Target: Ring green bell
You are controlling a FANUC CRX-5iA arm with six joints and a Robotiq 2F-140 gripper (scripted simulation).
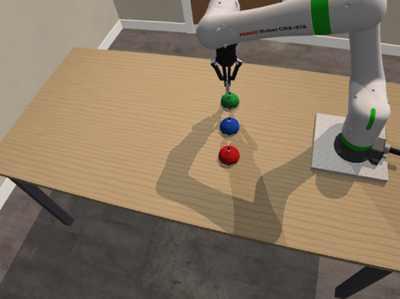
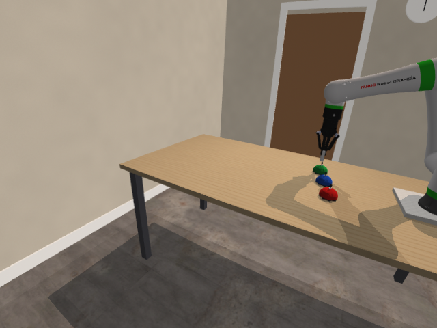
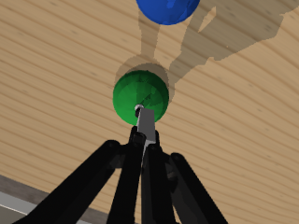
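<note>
The green bell (image 1: 229,100) (image 2: 320,169) (image 3: 140,95) is the farthest of three bells in a row on the wooden table (image 1: 87,115). My gripper (image 1: 227,89) (image 2: 321,155) (image 3: 144,119) is shut and empty, pointing straight down right over the green bell. Its closed fingertips stand at the bell's small silver button (image 3: 138,108), just above the dome; I cannot tell whether they touch it. The blue bell (image 1: 229,126) (image 2: 323,180) (image 3: 168,10) and the red bell (image 1: 228,155) (image 2: 328,193) sit in front of it, apart from the gripper.
The arm's base stands on a grey plate (image 1: 327,150) (image 2: 405,204) at the table's right side. The arm reaches over the table from the right. A door (image 2: 314,70) and walls are behind the table.
</note>
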